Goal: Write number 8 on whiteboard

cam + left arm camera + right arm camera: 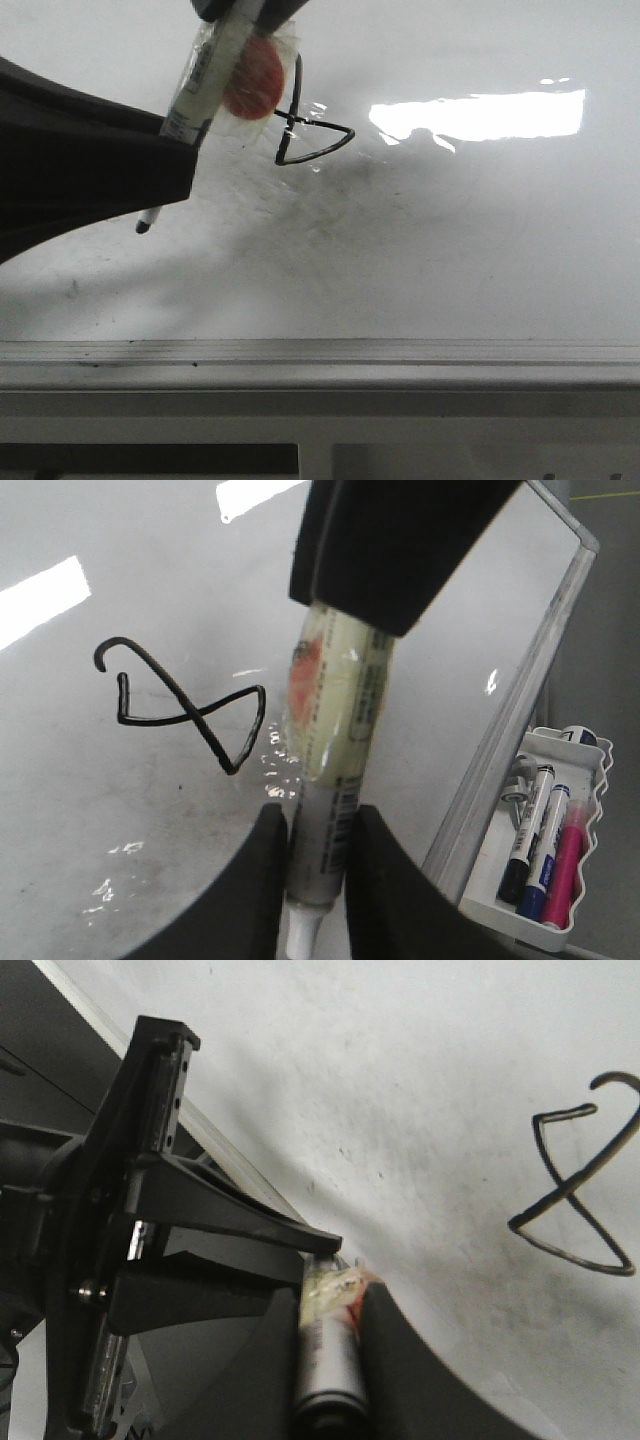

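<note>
The number 8 (305, 125) is a thin black angular figure on the glossy whiteboard (450, 240). It also shows in the left wrist view (185, 705) and in the right wrist view (580, 1190). A white marker pen (205, 85) with clear tape and a red patch slants down to its dark tip (145, 225), left of the figure. My left gripper (180, 135) is shut on the pen's lower barrel (320, 850). My right gripper (245, 8) is shut on the pen's upper end (328, 1370). I cannot tell whether the tip touches the board.
The board's grey metal frame edge (320, 355) runs along the near side. A white tray (505, 910) with several markers sits beside the board's frame (500, 740). A bright light reflection (480, 115) lies right of the figure.
</note>
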Robot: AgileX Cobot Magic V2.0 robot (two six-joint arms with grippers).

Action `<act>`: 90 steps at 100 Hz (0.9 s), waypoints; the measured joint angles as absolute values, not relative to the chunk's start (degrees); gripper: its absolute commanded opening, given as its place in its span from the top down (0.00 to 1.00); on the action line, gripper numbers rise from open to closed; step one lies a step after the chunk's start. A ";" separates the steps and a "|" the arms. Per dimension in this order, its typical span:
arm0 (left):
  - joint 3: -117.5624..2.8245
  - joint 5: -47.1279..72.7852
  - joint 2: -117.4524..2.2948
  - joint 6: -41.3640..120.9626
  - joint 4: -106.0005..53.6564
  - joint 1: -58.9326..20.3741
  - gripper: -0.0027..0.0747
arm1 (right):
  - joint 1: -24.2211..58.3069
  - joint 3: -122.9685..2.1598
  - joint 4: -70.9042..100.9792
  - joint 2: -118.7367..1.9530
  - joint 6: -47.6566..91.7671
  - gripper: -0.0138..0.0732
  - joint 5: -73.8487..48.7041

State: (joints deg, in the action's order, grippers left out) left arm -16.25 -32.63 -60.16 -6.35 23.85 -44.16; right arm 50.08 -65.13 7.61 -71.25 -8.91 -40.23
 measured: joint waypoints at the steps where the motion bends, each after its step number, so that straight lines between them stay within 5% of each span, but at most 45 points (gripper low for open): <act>1: -16.25 -32.63 -60.16 -6.35 24.02 -44.16 0.99 | 50.08 -65.13 7.61 -71.25 -8.91 0.91 -40.23; 19: -16.25 -32.55 -60.16 -6.25 24.21 -44.30 0.99 | 50.08 -65.13 7.74 -71.25 -8.93 0.85 -40.27; 43: -16.25 -32.55 -60.16 -7.52 23.54 -44.30 0.99 | 50.08 -65.13 7.96 -71.25 -8.93 0.36 -38.99; 90: -16.25 -23.15 -60.16 -19.93 0.00 -44.38 0.99 | 50.08 -65.13 8.20 -71.25 -8.93 0.39 -36.14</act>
